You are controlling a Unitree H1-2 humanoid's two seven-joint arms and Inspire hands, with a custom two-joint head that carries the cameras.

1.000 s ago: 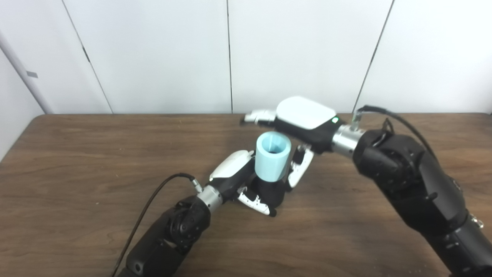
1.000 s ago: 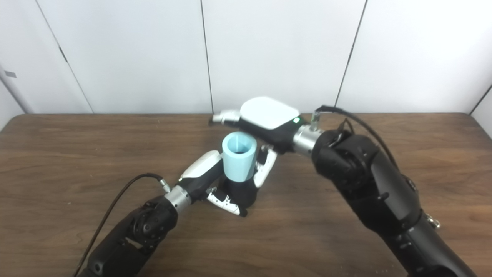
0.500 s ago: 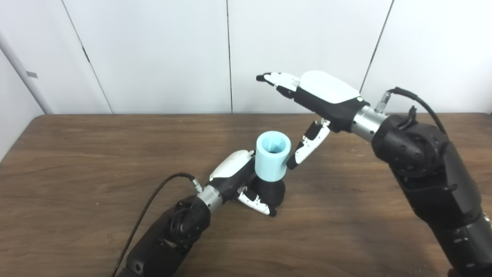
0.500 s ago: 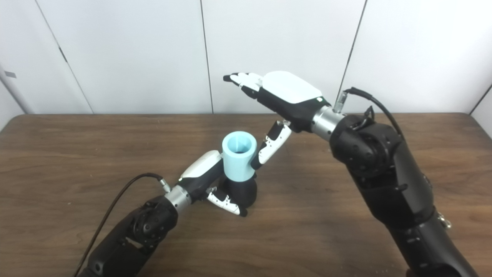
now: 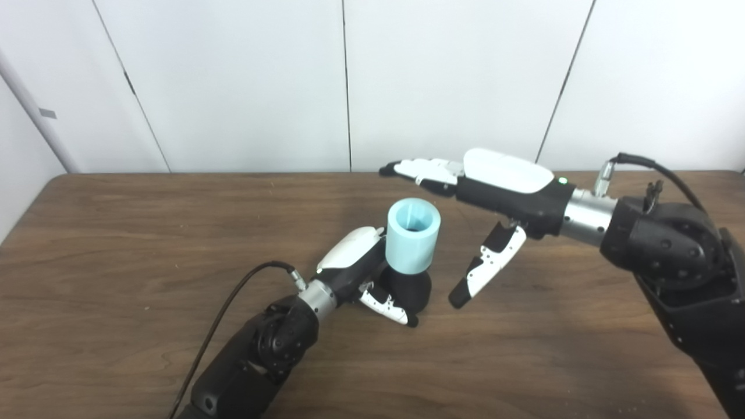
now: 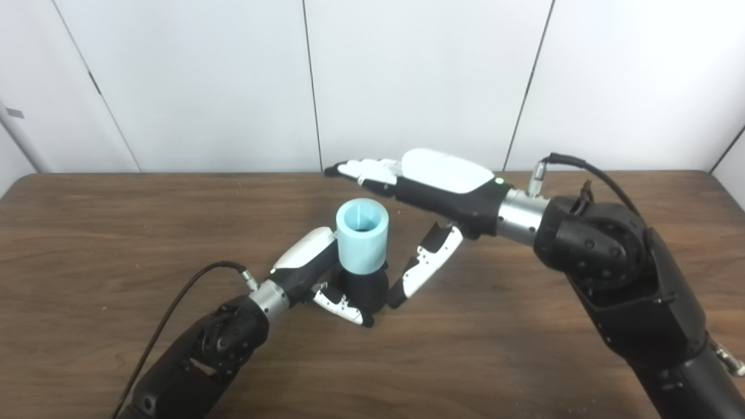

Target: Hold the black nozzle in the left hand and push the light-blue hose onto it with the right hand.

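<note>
**benchwatcher:** Plain white wall panels (image 5: 454, 75) are sitting at the back, with a dark brown wood-grain table (image 5: 116, 244) running across the whole shot. Mid-table, a short light-blue cylindrical hose piece (image 5: 412, 243) is standing upright with its open end facing up, and it's seated on top of a black rounded plastic nozzle (image 5: 410, 289) that's resting on the tabletop.

**gearhead_22:** So who's holding what?

**benchwatcher:** The left hand (image 5: 364, 273), white shell on the back and black underneath, is wrapping around the nozzle from the left side. Its white-and-black fingers (image 5: 385, 304) are curling round the front of the black base, so it's gripping the nozzle. The back of that hand is pressing right up beside the lower part of the blue hose.

**gearhead_22:** And the right one?

**benchwatcher:** The right hand (image 5: 495, 189) is hanging in the air to the right of the hose, holding nothing. Its fingers (image 5: 422, 169) are stretching out flat toward the left, passing behind and above the hose's rim, while the thumb (image 5: 486, 267) is pointing down toward the table. Fully spread, and it's clear of the hose in the left eye view. In the right eye view the thumb tip is looking very near the nozzle, though I can't tell if it's touching.

**gearhead_22:** Cables?

**benchwatcher:** A black cable (image 5: 233, 302) is looping off the left wrist, and another one (image 5: 652, 169) is arching off the right wrist.
</note>
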